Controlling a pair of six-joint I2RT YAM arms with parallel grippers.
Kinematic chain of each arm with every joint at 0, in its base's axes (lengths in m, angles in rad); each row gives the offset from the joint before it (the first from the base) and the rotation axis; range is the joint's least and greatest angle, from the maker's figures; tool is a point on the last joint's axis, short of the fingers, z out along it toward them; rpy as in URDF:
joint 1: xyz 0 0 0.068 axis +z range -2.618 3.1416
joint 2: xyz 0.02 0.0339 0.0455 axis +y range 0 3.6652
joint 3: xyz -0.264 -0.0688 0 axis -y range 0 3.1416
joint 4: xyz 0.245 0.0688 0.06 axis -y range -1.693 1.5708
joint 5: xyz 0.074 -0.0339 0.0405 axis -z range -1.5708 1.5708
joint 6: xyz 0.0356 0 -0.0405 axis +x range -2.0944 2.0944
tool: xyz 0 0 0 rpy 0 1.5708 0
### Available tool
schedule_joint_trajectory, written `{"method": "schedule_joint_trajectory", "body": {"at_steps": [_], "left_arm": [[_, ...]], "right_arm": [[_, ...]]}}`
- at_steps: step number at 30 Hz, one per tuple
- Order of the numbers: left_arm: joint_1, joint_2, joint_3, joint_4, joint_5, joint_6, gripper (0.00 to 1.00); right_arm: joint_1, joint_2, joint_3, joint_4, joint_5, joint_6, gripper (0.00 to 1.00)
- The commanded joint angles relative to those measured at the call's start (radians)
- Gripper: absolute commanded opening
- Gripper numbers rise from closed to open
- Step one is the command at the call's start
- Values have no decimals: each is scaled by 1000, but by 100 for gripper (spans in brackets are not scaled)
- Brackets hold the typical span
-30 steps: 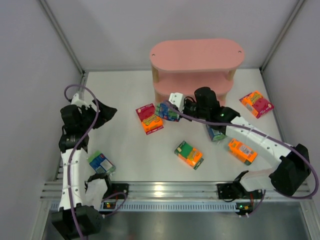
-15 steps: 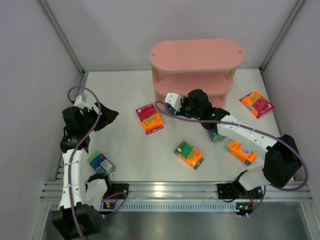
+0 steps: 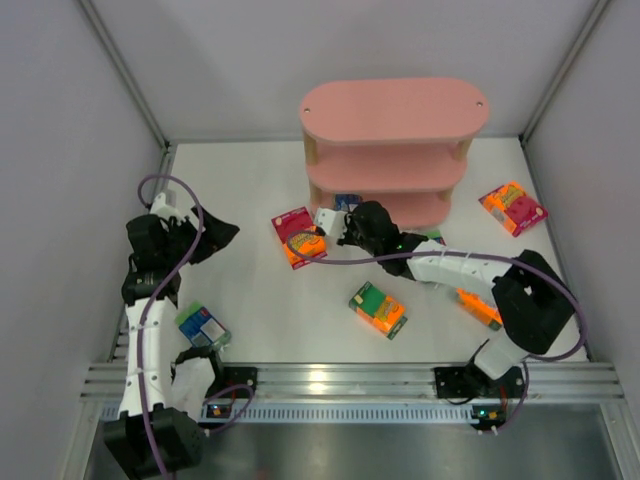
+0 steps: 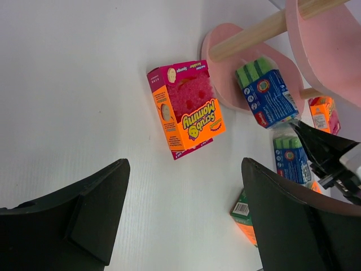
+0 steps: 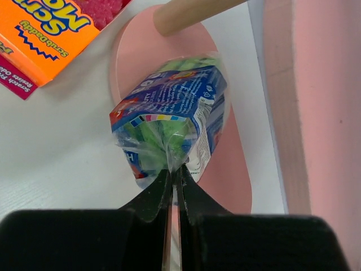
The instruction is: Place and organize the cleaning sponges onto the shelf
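— Sponges (image 3: pixel 513 207): how many are on the shelf (image 3: pixel 393 110)?
— One, I judge, and not yet let go. The blue-green pack (image 5: pixel 169 121) lies on the bottom board's end, mid-frame in the top view. Its wrapper seam is pinched by the right gripper (image 5: pixel 172 176), fingers closed.
— The rest?
— On the table (image 3: pixel 250 180): orange-magenta pack (image 3: pixel 298 237) centre-left, green-orange pack (image 3: pixel 378 308) lower centre, others right and lower left. Left gripper (image 4: pixel 185 169) gapes wide, holding nothing.
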Motion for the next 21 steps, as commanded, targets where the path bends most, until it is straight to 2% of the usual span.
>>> {"method": "schedule_joint_trajectory", "body": {"at_steps": [1, 21], "left_arm": [[5, -18, -12, 21, 22, 13, 86], [5, -25, -20, 21, 47, 19, 87]], "right_arm": [[27, 48, -13, 134, 81, -55, 0], [60, 221, 62, 184, 128, -136, 0]]}}
